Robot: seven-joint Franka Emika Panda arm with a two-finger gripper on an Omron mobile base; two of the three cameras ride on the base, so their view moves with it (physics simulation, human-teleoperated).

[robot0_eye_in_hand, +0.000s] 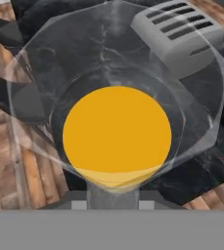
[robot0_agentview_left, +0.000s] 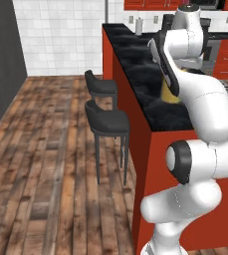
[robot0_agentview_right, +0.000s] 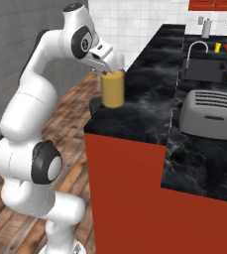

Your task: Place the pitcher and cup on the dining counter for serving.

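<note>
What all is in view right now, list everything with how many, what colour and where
Tall clear glass pitcher: one, orange-yellow liquid inside, held above the near end of the dining counter, under the gripper.
Long dining counter: one, black marbled top with plain red front, running away from the robot.
Bar stools: two, black, on the floor along the counter's left side.
Boxy toaster: one, grey, on the lower black counter right of the pitcher.
Sink with curved tap: one, dark basin, behind the toaster.
Small bright yellow cup: one, beside the sink at the far end.
Wooden plank floor: brown, left of the counter.
Gripper: one, dark fingers on the white arm, at the pitcher's rim, apparently closed on it.
</note>
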